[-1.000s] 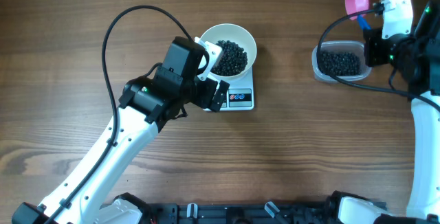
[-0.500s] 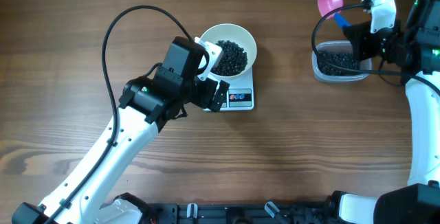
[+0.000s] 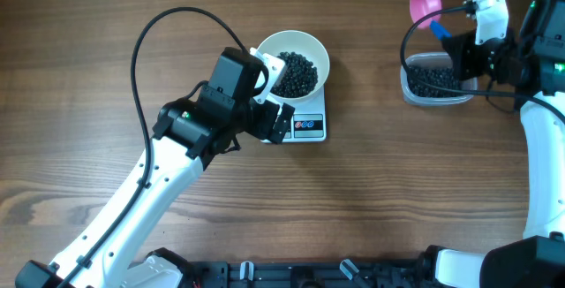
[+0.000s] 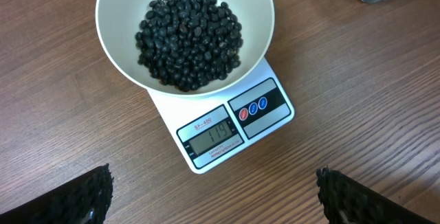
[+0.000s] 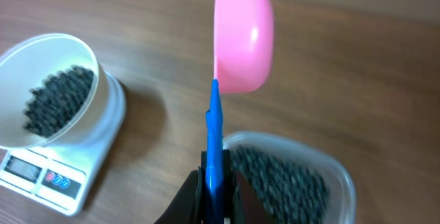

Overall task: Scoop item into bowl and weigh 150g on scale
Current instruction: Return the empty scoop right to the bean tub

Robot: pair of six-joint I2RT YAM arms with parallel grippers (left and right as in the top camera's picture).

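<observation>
The white bowl (image 3: 311, 48) stands on the scale (image 3: 306, 127) and holds a heap of black beans (image 3: 295, 74). The left wrist view looks down on the bowl's rim (image 4: 113, 45), the beans (image 4: 190, 40) and the scale's lit display (image 4: 216, 138). My left gripper (image 3: 272, 95) hovers beside them, open and empty (image 4: 213, 207). My right gripper (image 3: 459, 51) is shut on the blue handle (image 5: 214, 124) of a pink scoop (image 5: 242, 38). The scoop (image 3: 425, 3) hangs above the table, just beyond the tub's far-left corner, turned on its side, with no beans showing in it.
A clear plastic tub (image 3: 407, 83) with more black beans (image 3: 436, 79) sits at the right, under my right wrist; it appears as the tub (image 5: 344, 183) in the right wrist view. Black cables loop over both arms. Bare wood lies between scale and tub.
My right gripper has carried the pink scoop to the left, from the tub's far right corner to its far left, then held still. The left arm, bowl and scale have not moved.
</observation>
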